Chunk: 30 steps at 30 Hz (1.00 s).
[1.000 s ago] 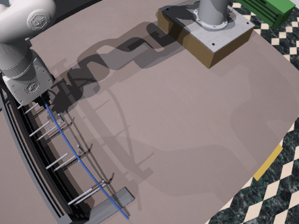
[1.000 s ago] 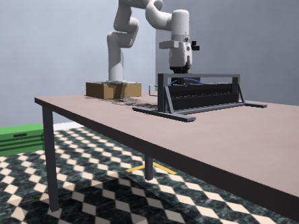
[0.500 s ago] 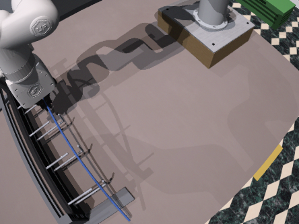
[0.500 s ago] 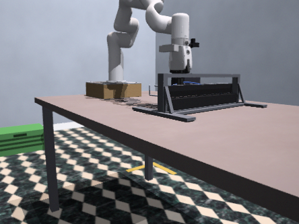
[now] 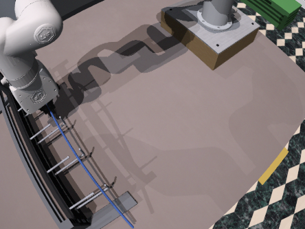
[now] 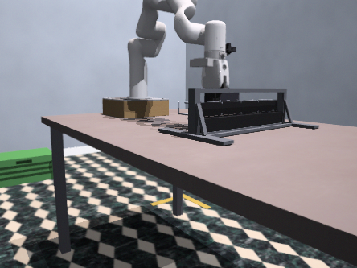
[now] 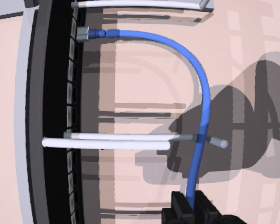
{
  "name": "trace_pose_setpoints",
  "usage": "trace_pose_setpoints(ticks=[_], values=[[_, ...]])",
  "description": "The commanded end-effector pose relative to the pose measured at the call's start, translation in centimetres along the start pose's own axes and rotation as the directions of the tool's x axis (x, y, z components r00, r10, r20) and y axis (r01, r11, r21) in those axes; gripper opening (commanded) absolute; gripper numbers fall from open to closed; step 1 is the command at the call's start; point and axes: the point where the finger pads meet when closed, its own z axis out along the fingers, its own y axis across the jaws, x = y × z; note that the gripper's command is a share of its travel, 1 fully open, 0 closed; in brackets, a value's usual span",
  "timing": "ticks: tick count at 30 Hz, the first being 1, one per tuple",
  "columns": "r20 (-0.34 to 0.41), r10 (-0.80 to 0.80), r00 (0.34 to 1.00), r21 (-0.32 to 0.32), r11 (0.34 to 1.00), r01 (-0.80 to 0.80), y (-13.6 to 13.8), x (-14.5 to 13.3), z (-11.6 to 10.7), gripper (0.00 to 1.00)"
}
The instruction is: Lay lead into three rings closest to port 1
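The blue lead [image 5: 88, 166] [image 7: 203, 97] is plugged into a port on the dark rack [image 5: 20, 146] [image 6: 237, 91] [image 7: 53, 128]. In the wrist view it curves away from the port and down to my gripper [image 5: 49, 108] [image 7: 190, 206] [image 6: 216, 85]. The gripper is shut on the lead close above the rack's far left end. In the top view the lead runs straight along the tips of the steel rods, past the small rings [image 5: 81, 151]. In the wrist view it crosses one ring [image 7: 201, 140]. I cannot tell whether it sits inside any ring. The rack stands upright.
The arm's base stands on a wooden block [image 5: 209, 32] [image 6: 134, 107] at the back of the table. A green box [image 5: 269, 3] [image 6: 24, 166] and a yellow strip [image 5: 273, 166] lie on the chequered floor beyond the table edge.
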Motion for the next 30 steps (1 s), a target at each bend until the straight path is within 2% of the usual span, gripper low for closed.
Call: trace_pose_setpoints(ticks=[1, 30], values=[[0.0, 0.0, 1.0, 0.005, 1.0, 0.0, -0.2, 0.0, 0.2, 0.0], [0.0, 0.0, 1.0, 0.005, 1.0, 0.0, -0.2, 0.0, 1.4, 0.0]])
